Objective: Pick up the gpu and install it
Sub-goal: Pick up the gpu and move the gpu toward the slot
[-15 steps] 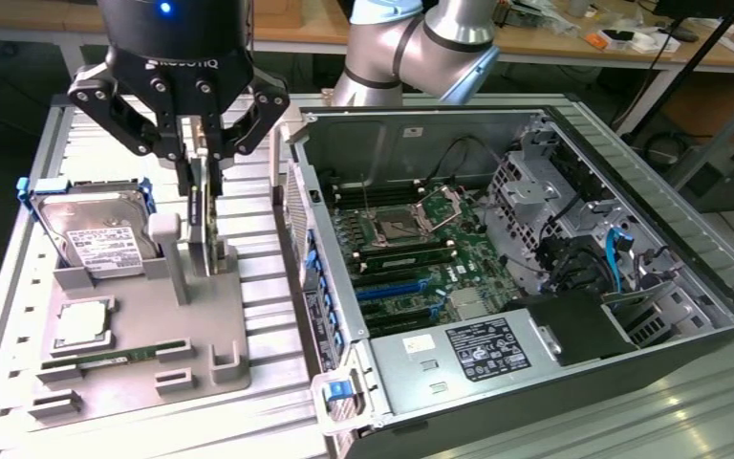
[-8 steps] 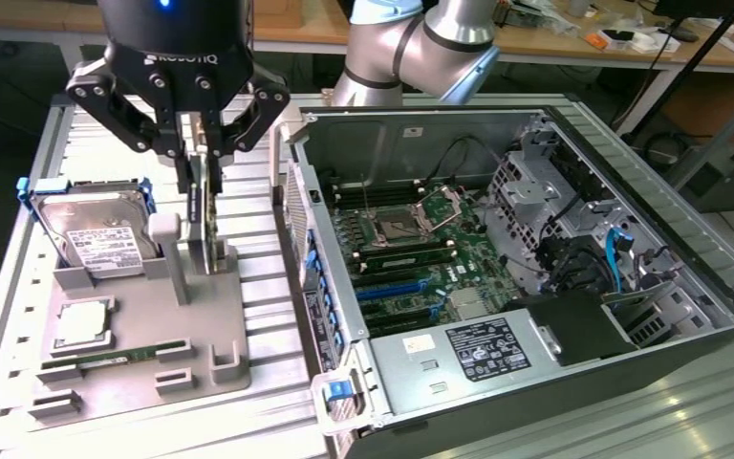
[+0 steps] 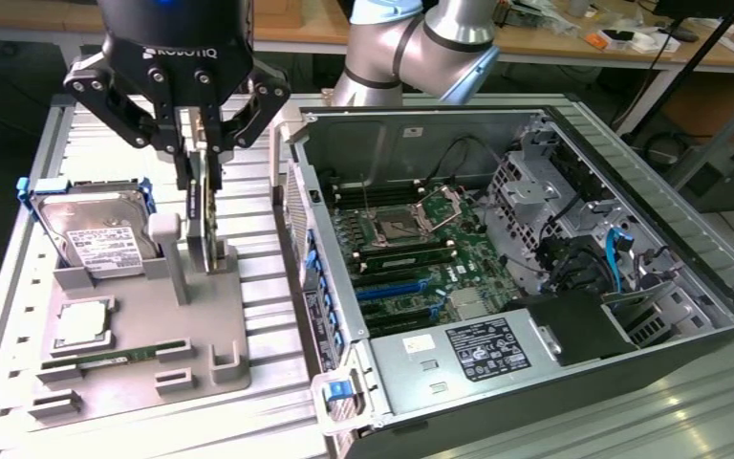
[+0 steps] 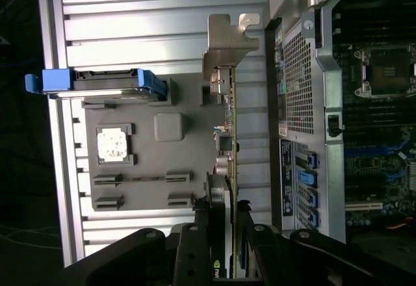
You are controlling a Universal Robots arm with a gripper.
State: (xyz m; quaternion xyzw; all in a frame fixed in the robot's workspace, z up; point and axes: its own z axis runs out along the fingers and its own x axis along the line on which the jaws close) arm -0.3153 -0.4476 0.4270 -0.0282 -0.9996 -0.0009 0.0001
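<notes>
The gpu [image 3: 205, 225] stands on edge over the grey holder tray [image 3: 202, 325], a thin dark card. My gripper [image 3: 202, 177] reaches down from above, and its two black fingers press on either side of the card's upper edge. In the wrist view the gpu [image 4: 227, 143] runs edge-on away from my gripper [image 4: 224, 214], with its silvery bracket [image 4: 227, 39] at the far end. Whether the card's lower edge still sits in the holder's slot I cannot tell. The open computer case [image 3: 495, 249] lies at the exterior view's right, its blue expansion slots [image 3: 399, 287] exposed.
On the grey holder tray [image 4: 169, 169] sit a hard drive in a blue frame [image 3: 99, 234], a square processor chip [image 3: 80, 325] and a thin green memory stick [image 3: 118, 356]. The case's side wall [image 3: 297, 220] rises close beside the card. A cluttered bench stands behind.
</notes>
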